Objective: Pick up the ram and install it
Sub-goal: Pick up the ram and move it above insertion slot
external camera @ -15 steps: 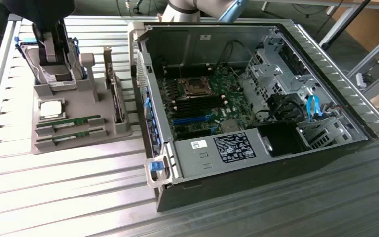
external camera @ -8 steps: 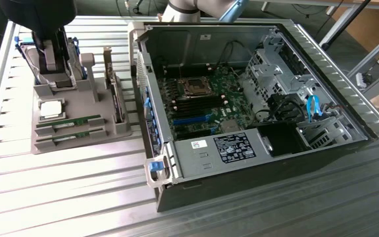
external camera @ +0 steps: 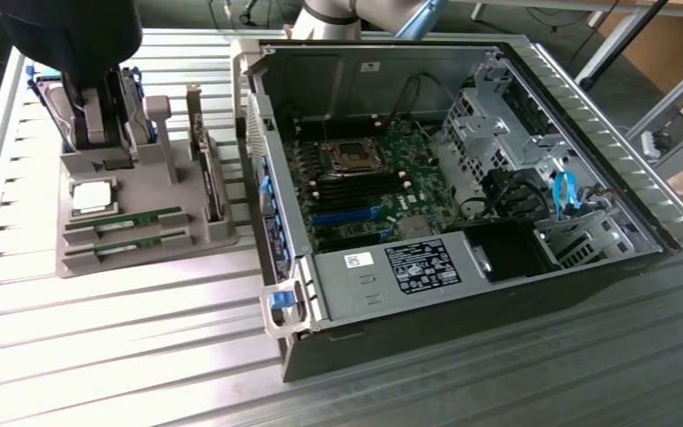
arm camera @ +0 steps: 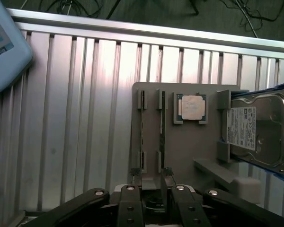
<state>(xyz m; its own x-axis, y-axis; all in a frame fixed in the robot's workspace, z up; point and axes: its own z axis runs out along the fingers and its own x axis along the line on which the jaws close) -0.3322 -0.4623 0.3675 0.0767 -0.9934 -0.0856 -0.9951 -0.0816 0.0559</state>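
Partly open and empty, the claw (arm camera: 151,173) hovers over the grey holder (arm camera: 189,146) near the ram (arm camera: 162,120).

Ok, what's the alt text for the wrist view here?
An open gripper hangs over one end of a grey holder on a slatted metal table. The holder carries two ram sticks standing edge-on in slots, a processor beside them and a hard drive past that.
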